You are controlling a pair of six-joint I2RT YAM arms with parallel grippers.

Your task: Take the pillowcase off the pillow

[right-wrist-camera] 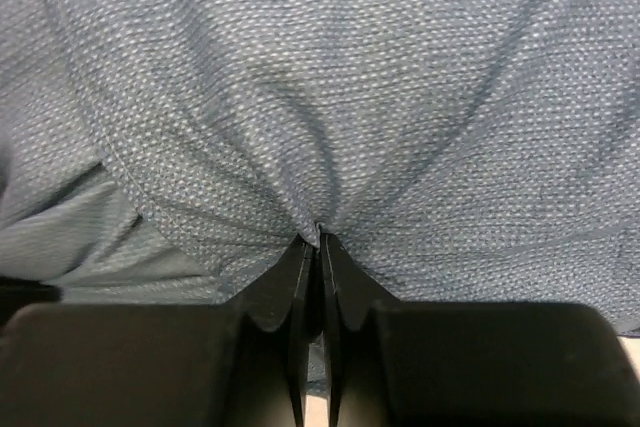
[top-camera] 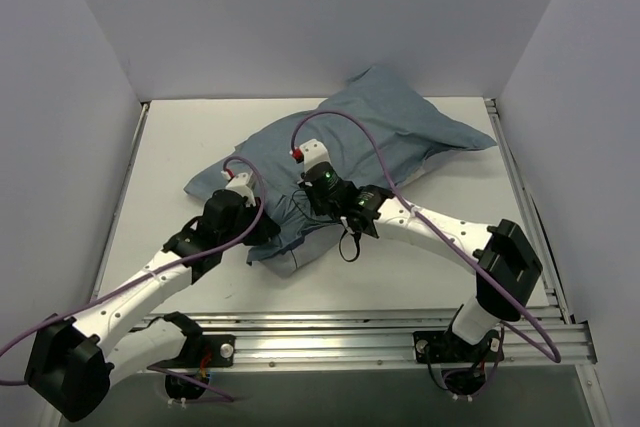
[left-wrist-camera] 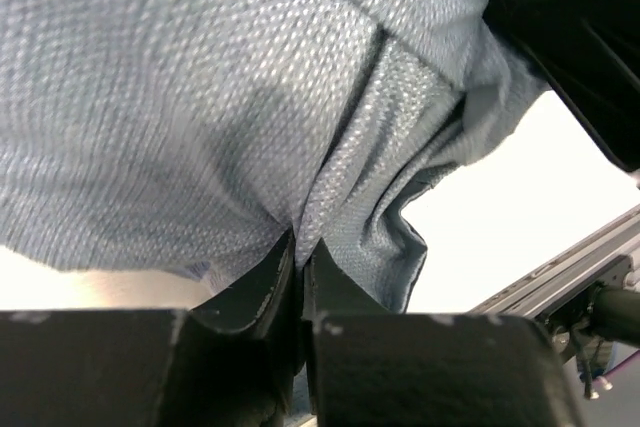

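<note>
The dusty blue pillowcase point(top-camera: 370, 127) lies across the middle of the table, running from the near left up to the far right, plump with the pillow inside it. The white pillow shows only as a small pale patch point(top-camera: 283, 265) at the near open end. My left gripper point(top-camera: 262, 232) is shut on a fold of the pillowcase point(left-wrist-camera: 250, 97) near that end. My right gripper point(top-camera: 305, 197) is shut on a pinch of the pillowcase point(right-wrist-camera: 330, 97) just beside it; the cloth gathers into creases at its fingertips point(right-wrist-camera: 300, 259).
White walls enclose the table on the left, back and right. A metal rail point(top-camera: 400, 332) runs along the near edge and another point(top-camera: 530, 207) along the right side. Purple cables loop over both arms.
</note>
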